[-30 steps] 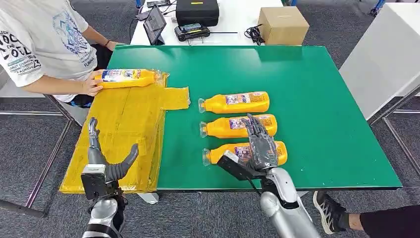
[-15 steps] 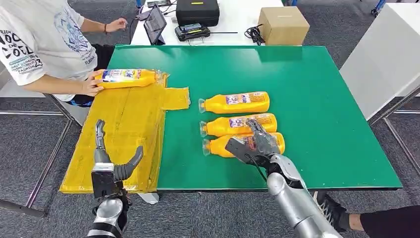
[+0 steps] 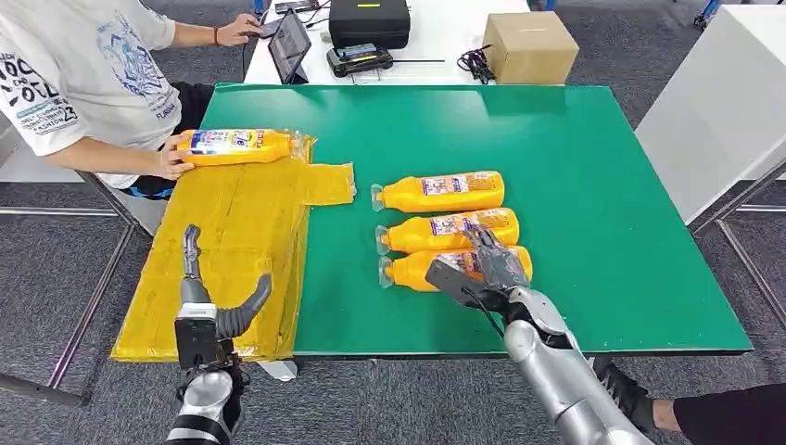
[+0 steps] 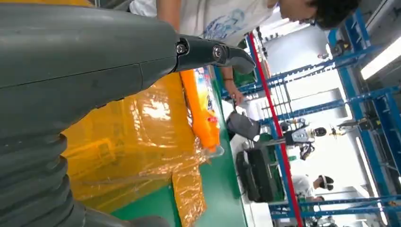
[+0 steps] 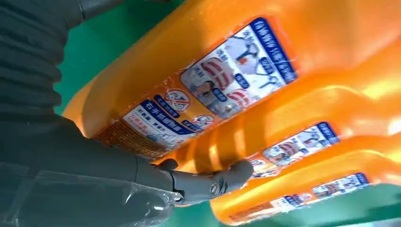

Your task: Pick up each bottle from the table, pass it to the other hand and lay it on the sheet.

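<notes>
Three orange bottles are lying on their sides in a row on the green table (image 3: 602, 185), caps pointing left. Far bottle (image 3: 438, 192) is sitting close beside the middle one. Middle bottle (image 3: 448, 232) and near bottle (image 3: 412, 271) are lying side by side, touching or almost, per the rt wrist view.

Rt hand (image 3: 487, 267) is resting on top of the near bottle, fingers (image 3: 482, 243) reaching fwd over it twd the middle bottle. In the rt wrist view a grey fingertip (image 5: 236, 172) is sitting over the middle bottle (image 5: 293, 137). Can't tell whether the hand is actually grasping the bottle or just lying on it.

Left hand (image 3: 209, 297) is hovering over the near part of the yellow sheet (image 3: 232, 241), which is hanging over the table's left edge. It's holding nothing, fingers released and spread, thumb out to the right.

A fourth bottle (image 3: 236, 146) is lying on the far end of the sheet, cap to the right. A person (image 3: 74, 83) in a white printed tee is standing at the far left, one hand (image 3: 171, 158) touching that bottle's left end, other hand (image 3: 236, 31) reaching twd a tablet (image 3: 290, 42) on the white table (image 3: 445, 46) behind. Also there: black case (image 3: 369, 20), cardboard box (image 3: 530, 46).
</notes>
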`<state>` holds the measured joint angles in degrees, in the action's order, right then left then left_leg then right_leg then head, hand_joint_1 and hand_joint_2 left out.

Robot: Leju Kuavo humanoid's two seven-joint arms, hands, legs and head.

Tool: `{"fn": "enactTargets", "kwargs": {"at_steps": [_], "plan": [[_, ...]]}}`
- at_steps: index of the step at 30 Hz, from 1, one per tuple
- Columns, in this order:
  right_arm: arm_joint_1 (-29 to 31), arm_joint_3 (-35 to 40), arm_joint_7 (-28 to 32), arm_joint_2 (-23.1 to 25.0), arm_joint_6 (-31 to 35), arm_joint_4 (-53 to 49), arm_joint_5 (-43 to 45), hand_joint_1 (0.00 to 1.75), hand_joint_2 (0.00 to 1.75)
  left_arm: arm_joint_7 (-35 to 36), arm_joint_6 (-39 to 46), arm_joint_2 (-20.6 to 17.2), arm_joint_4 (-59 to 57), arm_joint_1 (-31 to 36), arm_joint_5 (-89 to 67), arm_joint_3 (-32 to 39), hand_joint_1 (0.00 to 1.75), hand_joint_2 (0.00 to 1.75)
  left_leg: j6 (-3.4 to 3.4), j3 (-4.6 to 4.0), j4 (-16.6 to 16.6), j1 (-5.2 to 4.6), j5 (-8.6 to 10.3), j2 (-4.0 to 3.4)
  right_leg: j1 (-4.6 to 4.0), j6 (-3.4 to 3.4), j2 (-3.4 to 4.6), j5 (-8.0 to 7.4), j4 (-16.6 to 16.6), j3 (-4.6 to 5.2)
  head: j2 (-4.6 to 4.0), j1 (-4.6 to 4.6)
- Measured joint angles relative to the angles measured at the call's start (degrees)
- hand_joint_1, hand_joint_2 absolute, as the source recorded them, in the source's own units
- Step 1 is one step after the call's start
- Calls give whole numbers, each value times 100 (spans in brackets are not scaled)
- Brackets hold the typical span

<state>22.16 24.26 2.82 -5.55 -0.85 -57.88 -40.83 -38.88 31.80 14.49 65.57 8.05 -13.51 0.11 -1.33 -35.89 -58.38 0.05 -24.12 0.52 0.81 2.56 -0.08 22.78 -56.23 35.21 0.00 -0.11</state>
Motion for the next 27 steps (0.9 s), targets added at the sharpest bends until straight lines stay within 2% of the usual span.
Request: {"fn": "enactTargets", "kwargs": {"at_steps": [6, 19, 27], "plan": [[57, 188, 7, -173, -177, -123, 383, 0, 175, -4, 13, 0, -164, 69, 48, 2, 0, 175, -1, 1, -1, -1, 1, 0, 1, 1, 0, -1, 0, -1, 0, 2], [62, 420, -52, -398, -252, -230, 490, 0, 175, -4, -57, 0, -367, 131, 55, 0, 0, 175, 0, 0, -1, -1, 0, 1, 0, 0, 0, 0, 0, -1, 0, 0], [365, 789, -164, -813, -1043, -262, 1075, 0, 175, -4, -94, 0, -518, 217, 39, -15, 0, 175, -2, 1, -2, -4, 1, 1, 2, 1, 0, -2, 1, -2, 0, 0]]}}
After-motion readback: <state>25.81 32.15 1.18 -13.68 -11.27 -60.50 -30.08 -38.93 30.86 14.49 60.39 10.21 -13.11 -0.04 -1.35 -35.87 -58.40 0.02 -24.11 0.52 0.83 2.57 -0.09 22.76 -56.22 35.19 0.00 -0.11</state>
